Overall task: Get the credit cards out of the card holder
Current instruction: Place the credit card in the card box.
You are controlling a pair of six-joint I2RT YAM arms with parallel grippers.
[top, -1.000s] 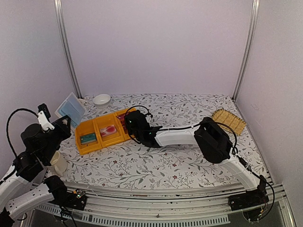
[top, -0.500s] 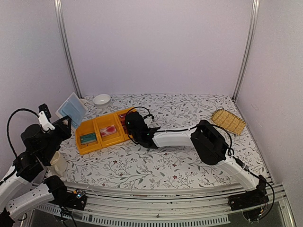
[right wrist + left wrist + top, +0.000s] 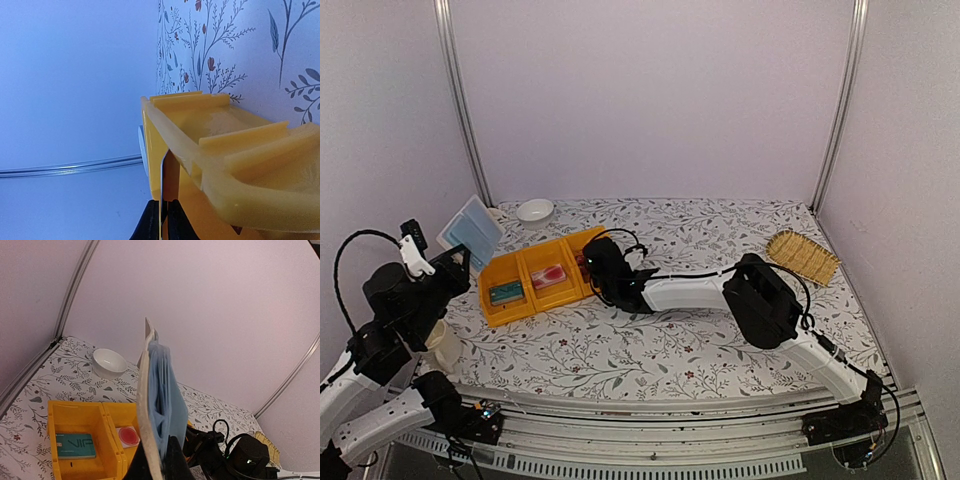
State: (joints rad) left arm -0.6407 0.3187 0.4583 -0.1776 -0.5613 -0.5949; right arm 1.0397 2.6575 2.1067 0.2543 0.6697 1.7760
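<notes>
The bowl is at the table's far left corner, the basket near its right edge. Before the bowl stand the bins, a credit card in the left one.

White arm links, bulky black joint housings, looping black cables, slim black right tool

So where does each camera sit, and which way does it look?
Top external: high behind the robot, looking down on the table; left arm and right arm show.
Left wrist: on the left arm, looking past its fingers, shut on the card holder, toward the yellow bins.
Right wrist: on the right arm, tight against a yellow bin; fingers open to let go of a card seen edge-on.
Shared: all three see the yellow bins.
</notes>
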